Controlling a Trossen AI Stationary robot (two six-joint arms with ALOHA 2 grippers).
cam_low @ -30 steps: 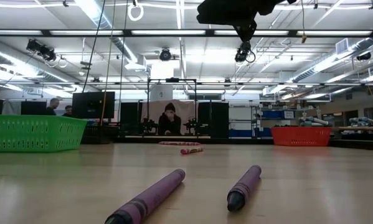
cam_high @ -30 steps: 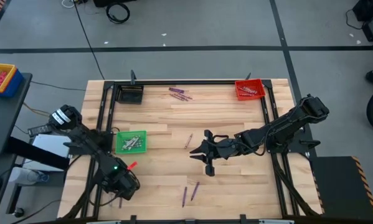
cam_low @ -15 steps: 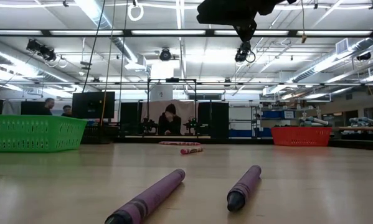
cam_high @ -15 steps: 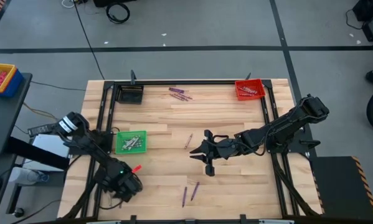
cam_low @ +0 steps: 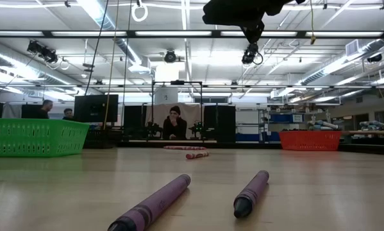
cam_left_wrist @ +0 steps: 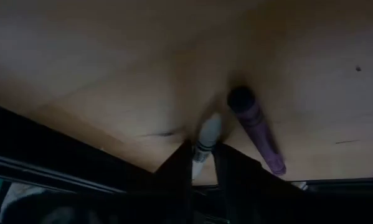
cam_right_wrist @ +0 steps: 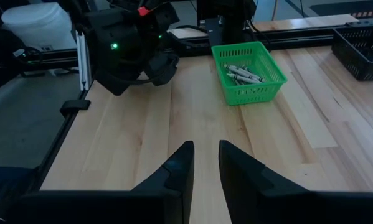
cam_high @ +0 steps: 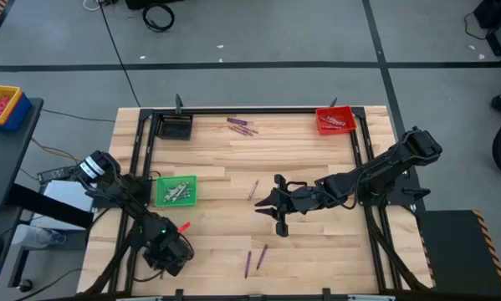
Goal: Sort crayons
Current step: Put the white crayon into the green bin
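gripping a pale crayon (cam_left_wrist: 205, 140) at the table's near left corner, your left gripper (cam_left_wrist: 202, 163) is clamped for lifting toward the green bin (cam_high: 176, 191); right gripper (cam_right_wrist: 204, 163) waits mid-table, fingers slightly apart.

No text, label, brand, number or sign can be read on anything in these views.

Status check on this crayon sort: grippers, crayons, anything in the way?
Left gripper low at the table's near-left corner, fingers closing around a pale grey crayon; purple crayon beside it. Right gripper waiting mid-table, empty. Nothing in the way.
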